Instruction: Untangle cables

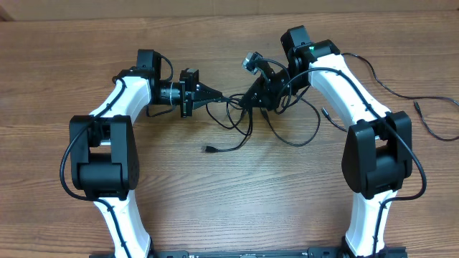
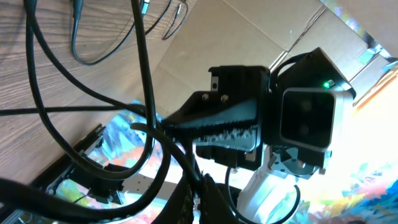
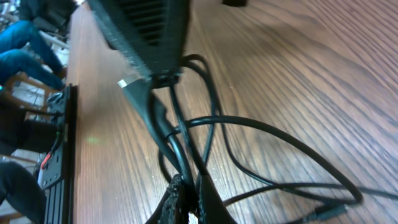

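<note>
Jaws on my left gripper (image 1: 219, 97) are clenched on a strand of the cables (image 1: 244, 118), and the right gripper (image 1: 245, 100) is clamped on the same tangle just beside it, tips nearly facing each other. From the right wrist view I see my own fingers (image 3: 186, 202) pinching several black strands at the bottom edge, with the left gripper's tip holding the cords higher up. The bundle hangs between the two grippers near the middle of the table (image 1: 215, 208) and spills toward me in loose loops. One loose plug (image 1: 209, 149) lies on the wood below the left gripper. A stray cord (image 1: 422, 118) lies well apart, out past the right arm.
</note>
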{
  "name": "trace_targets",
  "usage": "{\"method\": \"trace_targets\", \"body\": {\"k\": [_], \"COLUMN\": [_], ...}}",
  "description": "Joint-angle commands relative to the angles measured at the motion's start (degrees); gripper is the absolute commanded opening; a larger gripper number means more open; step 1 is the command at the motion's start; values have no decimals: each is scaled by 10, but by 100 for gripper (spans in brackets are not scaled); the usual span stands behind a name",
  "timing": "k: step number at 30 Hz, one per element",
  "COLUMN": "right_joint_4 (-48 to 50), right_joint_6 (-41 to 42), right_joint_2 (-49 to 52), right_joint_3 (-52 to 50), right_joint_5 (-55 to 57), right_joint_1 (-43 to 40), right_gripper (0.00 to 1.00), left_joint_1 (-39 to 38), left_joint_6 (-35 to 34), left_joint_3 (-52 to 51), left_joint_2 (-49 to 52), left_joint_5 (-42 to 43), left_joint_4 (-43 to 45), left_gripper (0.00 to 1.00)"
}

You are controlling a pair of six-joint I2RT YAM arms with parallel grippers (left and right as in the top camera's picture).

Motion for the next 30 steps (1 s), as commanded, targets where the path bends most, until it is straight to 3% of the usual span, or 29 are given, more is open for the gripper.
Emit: {"method": "trace_targets", "body": {"k": [1, 11, 16, 18, 21, 23, 30], "right_joint_4": [16, 49, 43, 43, 50, 48, 7], "right_joint_6": [102, 203, 167, 150, 119, 57, -47], "right_joint_2": [-19, -19, -19, -19, -19, -19, -19], "right_joint_3": [1, 1, 1, 1, 1, 1, 1], "right_joint_5": [112, 152, 116, 84, 9, -101, -172], "right_joint_1": [-13, -13, -8, -8, -10, -16, -12], "right_gripper": [4, 4, 4, 4, 4, 4, 4], "left_joint_1": [6, 6, 6, 7, 9, 11, 16], "left_joint_6": [41, 45, 28, 3, -43, -75, -79], "left_joint_3": [1, 1, 1, 1, 1, 1, 1], "left_joint_2": [2, 2, 2, 2, 2, 2, 2], "left_joint_5": [16, 16, -34, -31, -27, -26, -27], "left_joint_4": [0, 0, 0, 0, 3, 5, 5], "left_gripper": [4, 4, 6, 11, 33, 46, 55]}}
